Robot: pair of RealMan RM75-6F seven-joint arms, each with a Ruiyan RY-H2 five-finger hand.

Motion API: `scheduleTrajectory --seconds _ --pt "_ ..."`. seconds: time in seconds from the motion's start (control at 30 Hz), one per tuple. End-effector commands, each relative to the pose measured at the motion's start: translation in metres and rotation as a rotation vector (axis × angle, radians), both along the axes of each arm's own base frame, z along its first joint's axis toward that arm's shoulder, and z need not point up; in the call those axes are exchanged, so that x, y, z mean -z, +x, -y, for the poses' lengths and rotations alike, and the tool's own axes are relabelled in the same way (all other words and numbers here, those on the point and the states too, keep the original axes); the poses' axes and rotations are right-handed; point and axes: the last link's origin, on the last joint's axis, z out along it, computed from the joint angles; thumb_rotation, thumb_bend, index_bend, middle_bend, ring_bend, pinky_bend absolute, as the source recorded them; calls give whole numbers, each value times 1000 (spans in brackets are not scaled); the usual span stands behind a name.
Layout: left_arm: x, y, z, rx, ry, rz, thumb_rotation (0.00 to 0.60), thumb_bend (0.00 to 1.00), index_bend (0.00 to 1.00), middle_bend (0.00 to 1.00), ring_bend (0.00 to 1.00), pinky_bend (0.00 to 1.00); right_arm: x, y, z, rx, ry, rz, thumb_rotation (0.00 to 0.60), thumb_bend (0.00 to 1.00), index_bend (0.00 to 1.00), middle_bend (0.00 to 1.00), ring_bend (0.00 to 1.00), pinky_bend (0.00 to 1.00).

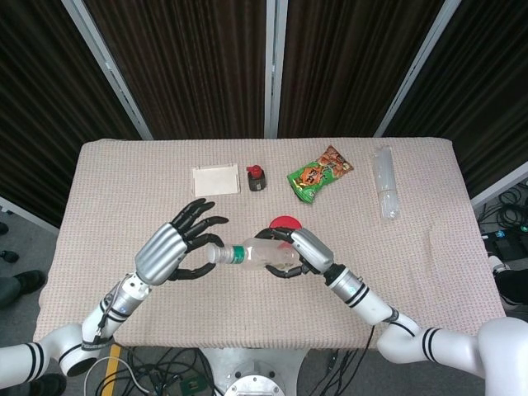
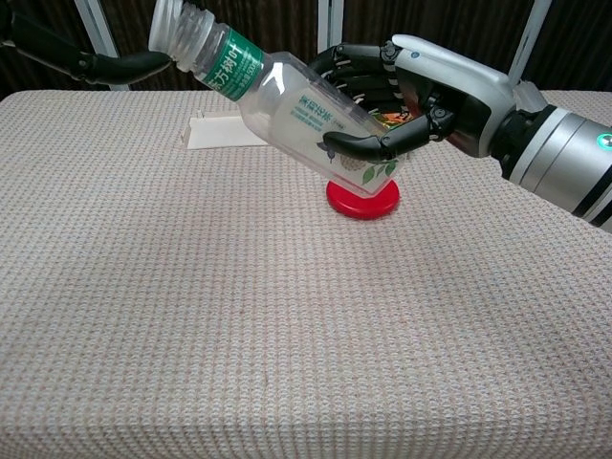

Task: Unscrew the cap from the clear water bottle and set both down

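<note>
Bottle (image 1: 260, 254) sits centre frame in the head view, held off the counter (image 2: 239, 335) and tipped so its neck points left and upward toward the other hand. Right hand (image 2: 421, 91) wraps the lower body, thumb across the front of the label and the remaining fingers curled behind; this looks like an anchoring grip, meant to keep the body from turning while the top is worked. Tilt presents the neck to the left hand (image 1: 173, 247), which sits just left of centre in the head view with fingers fanned and thumb reaching in at the mouth. Whether it pinches anything there I cannot tell; in the chest view only dark fingertips show at upper left, touching or just beside the bottle's top. Cap (image 2: 172, 29) looks translucent and pale, apparently still on the threads, though the upper frame edge crops it. Bottle is clear plastic, seemingly empty, with a green band below the neck and a white printed label with leaf art lower down; smooth wall, likely slippery under twist. Red disc (image 2: 362, 198) lies on the counter directly beneath the held bottle. Along the far edge of the counter: white card (image 1: 216, 179), small dark object with red top (image 1: 256, 176), green snack packet (image 1: 319, 174), clear wrapped stack (image 1: 384, 181) at the right.
</note>
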Motion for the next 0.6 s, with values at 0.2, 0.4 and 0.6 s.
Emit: scheduleTrajectory --seconds 0.2,0.4,0.6 --pt "-2 -2 -1 -1 19 -13 600 393 483 531 330 40 -2 -3 0 4 -3 -1 600 430 548 456 318 432" --pt "-4 -2 -2 0 32 -11 600 393 483 534 333 40 -4 -5 1 5 -8 -3 600 431 548 456 318 433" --pt "-9 -11 -5 -25 55 -23 600 391 482 534 332 40 -10 -12 3 13 -26 -26 600 431 548 456 318 433"
